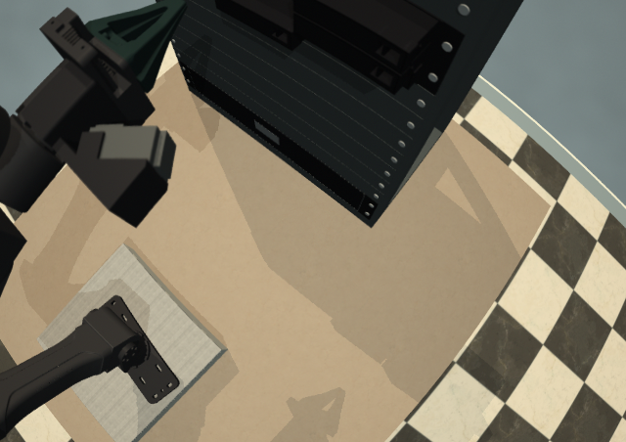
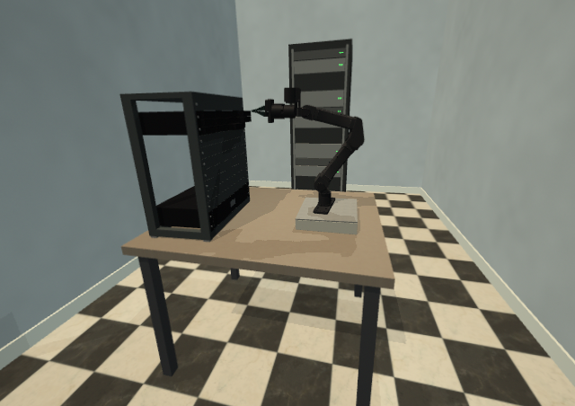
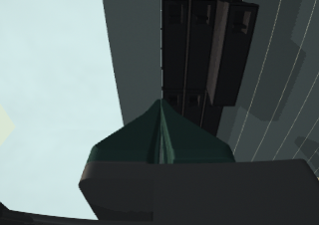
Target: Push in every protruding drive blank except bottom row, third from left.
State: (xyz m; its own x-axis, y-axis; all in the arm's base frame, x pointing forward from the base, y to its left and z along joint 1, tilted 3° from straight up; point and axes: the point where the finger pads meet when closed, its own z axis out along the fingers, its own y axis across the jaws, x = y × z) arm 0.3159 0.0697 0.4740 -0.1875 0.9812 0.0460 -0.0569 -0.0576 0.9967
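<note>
In the exterior view, your arm [image 1: 55,348] [image 2: 340,119] rises from its base, bends at the elbow and reaches nearly level toward 9 o'clock. Your claw [image 1: 183,5] [image 2: 252,110] [image 3: 160,107] is closed and empty, tips toward the rack [image 1: 313,83] [image 2: 197,170] [image 3: 132,46], upright on the table [image 1: 227,235] [image 2: 278,253]. In the wrist view, a blank [image 1: 245,18] [image 3: 234,56] juts out at 1 o'clock from the tips, its long axis running roughly 1 to 7; its front faces your arm's side.

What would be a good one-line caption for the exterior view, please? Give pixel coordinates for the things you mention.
Arm [image 2: 357,132] with its jaws shut, reaching toward the front of a dark rack [image 2: 199,170] on a wooden table [image 2: 371,253].
</note>
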